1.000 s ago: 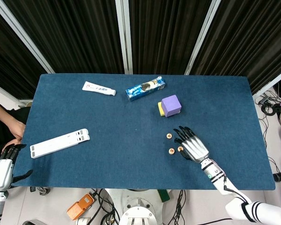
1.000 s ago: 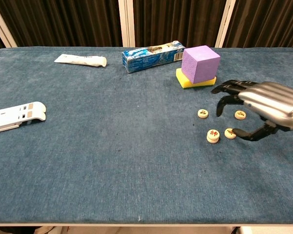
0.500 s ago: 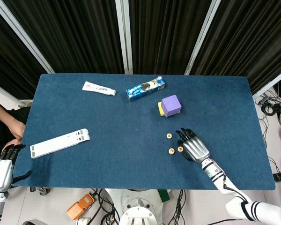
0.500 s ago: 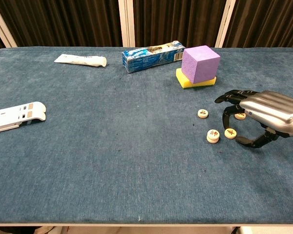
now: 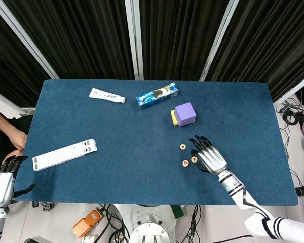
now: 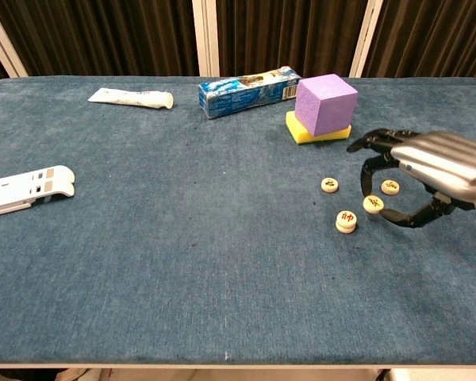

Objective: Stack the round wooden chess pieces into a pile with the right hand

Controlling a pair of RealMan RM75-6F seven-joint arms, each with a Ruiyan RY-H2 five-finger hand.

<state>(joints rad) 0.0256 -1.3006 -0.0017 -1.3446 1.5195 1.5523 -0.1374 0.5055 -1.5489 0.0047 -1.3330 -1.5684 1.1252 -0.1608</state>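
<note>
Several round wooden chess pieces lie at the table's right. One piece (image 6: 329, 185) (image 5: 183, 147) lies alone. A thicker one (image 6: 347, 221) (image 5: 185, 163) sits nearest the front. Another piece (image 6: 390, 186) lies under my right hand's fingers. My right hand (image 6: 428, 168) (image 5: 209, 156) arches over them and pinches a fourth piece (image 6: 373, 204) (image 5: 194, 159) between its thumb and a finger. That piece seems to sit just above the cloth. My left hand (image 5: 0, 185) hangs off the table's front left corner, holding nothing, fingers apart.
A purple cube (image 6: 325, 103) on a yellow sponge (image 6: 313, 132) stands just behind the pieces. A blue box (image 6: 248, 90) and a white tube (image 6: 131, 98) lie at the back. A white folding stand (image 6: 24, 189) lies at the left. A person's arm (image 5: 7, 132) shows at the left edge.
The piece between my right thumb and finger has shifted up and slightly back from beside the thick front piece. The hand closed in on it, then rose a little.
</note>
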